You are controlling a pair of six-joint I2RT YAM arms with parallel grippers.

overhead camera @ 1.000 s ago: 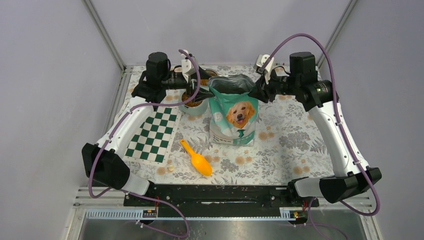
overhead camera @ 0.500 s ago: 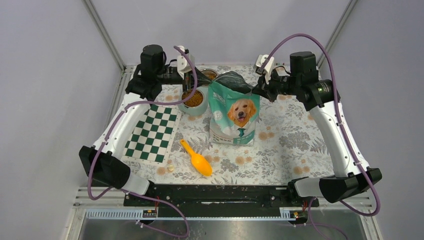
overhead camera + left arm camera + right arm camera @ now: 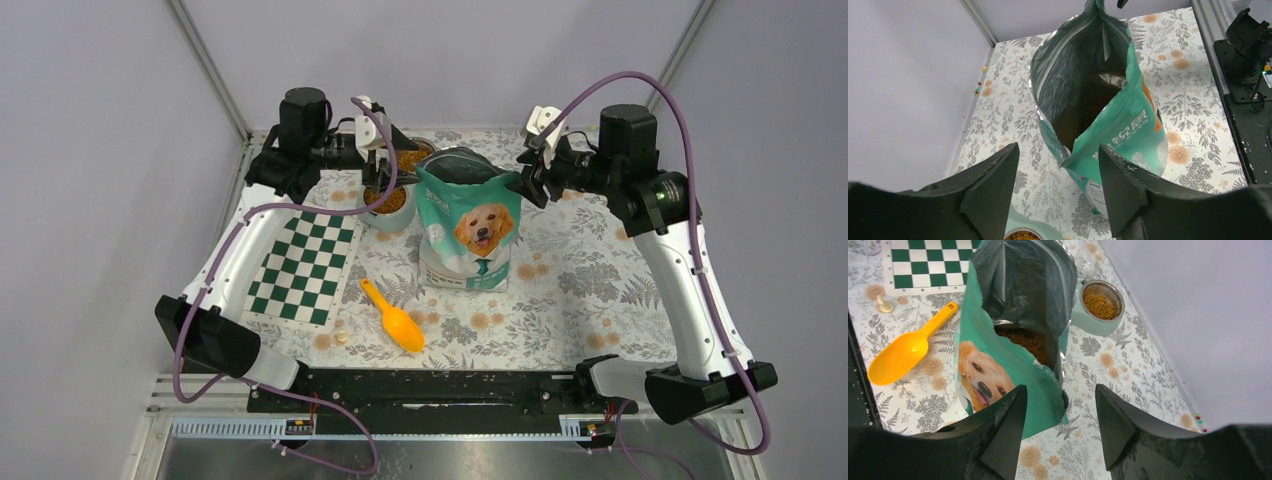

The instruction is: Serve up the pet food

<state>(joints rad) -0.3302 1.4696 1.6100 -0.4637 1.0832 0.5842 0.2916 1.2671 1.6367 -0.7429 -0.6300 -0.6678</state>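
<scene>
While upright and open-topped, pouch (image 3: 468, 225) between left and right jaws, both released, empty.

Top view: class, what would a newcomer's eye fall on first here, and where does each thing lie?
The teal pouch with a golden dog stands open mid-table. An orange scoop lies on its near side, and a green checkered mat lies to the left. A bowl of kibble sits left of the pouch.
</scene>
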